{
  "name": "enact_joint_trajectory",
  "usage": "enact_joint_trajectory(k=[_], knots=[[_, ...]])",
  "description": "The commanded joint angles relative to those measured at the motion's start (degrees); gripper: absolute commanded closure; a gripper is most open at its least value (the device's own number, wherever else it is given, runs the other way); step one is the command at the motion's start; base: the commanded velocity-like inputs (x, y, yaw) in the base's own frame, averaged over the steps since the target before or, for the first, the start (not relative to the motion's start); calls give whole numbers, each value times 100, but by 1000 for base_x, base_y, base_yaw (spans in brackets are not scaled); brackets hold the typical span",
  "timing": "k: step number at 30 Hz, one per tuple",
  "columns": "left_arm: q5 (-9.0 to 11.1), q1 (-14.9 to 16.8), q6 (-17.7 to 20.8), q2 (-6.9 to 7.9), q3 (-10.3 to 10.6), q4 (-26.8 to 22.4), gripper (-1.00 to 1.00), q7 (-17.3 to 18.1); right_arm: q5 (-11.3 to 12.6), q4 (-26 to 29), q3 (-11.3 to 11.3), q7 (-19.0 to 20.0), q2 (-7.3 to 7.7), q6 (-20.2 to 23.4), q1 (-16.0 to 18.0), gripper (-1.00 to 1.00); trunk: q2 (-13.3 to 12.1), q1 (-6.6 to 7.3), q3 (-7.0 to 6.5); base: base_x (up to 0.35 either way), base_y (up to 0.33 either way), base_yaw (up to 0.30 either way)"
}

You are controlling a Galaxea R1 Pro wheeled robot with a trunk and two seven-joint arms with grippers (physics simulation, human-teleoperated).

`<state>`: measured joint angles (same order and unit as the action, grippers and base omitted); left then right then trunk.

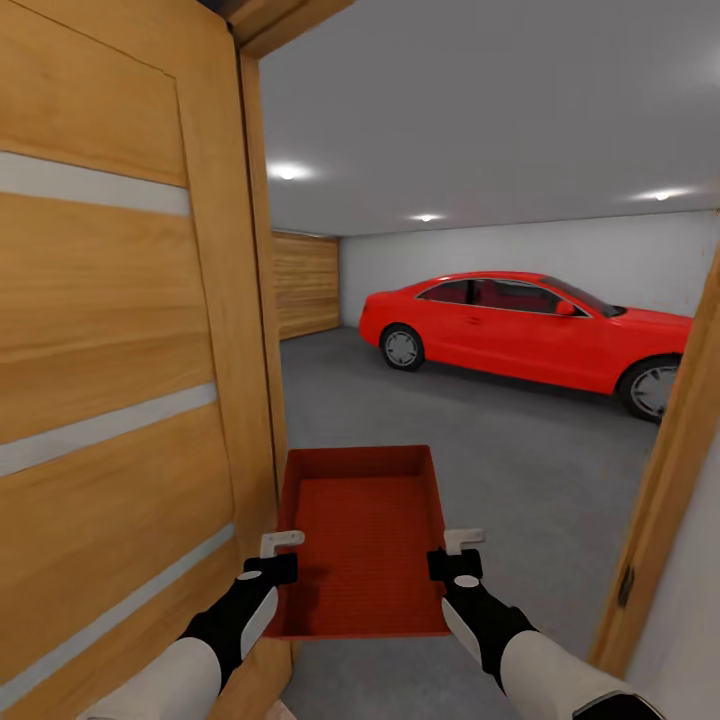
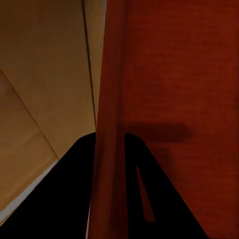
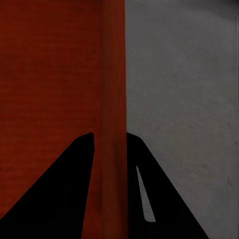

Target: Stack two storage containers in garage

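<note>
A single orange-red storage container (image 1: 362, 535) hangs in the air in a doorway at the edge of the garage, carried level between both arms with its open top up and its ribbed inside showing. The left pincer (image 1: 281, 543) is clamped on the container's left wall near its near end, and the left wrist view shows that thin wall (image 2: 110, 99) running between the two dark fingers (image 2: 74, 189). The right pincer (image 1: 463, 541) is clamped on the container's right wall in the same way, the wall (image 3: 113, 99) passing between its fingers (image 3: 159, 194). Just left of the container stands an open wooden panel door (image 1: 110, 350) with pale horizontal strips, its edge close to the container's left wall. To the container's right a wooden door frame (image 1: 668, 470) rises at a slant. Below and beyond the container lies the dark grey concrete floor (image 1: 520, 450). Well beyond the container, to its far right, a red car (image 1: 530, 330) is parked against a pale grey wall (image 1: 560, 255), and a second wooden door (image 1: 306, 285) stands at the far left of the room.
</note>
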<state>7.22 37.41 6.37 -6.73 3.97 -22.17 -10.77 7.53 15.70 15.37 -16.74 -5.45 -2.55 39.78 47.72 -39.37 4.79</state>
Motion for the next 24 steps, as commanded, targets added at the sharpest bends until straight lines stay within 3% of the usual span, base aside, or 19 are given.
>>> enact_joint_trajectory(k=[1,24], knots=[[-7,-3,40,84,-16,-15,100,-453,-2,3,-230,-145,18,-37,13,100,7,-3,9,192,262,-178],[-10,-2,40,84,-14,-15,100,-447,2,3,-227,-146,17,-35,13,100,7,-3,9,195,217,-280]])
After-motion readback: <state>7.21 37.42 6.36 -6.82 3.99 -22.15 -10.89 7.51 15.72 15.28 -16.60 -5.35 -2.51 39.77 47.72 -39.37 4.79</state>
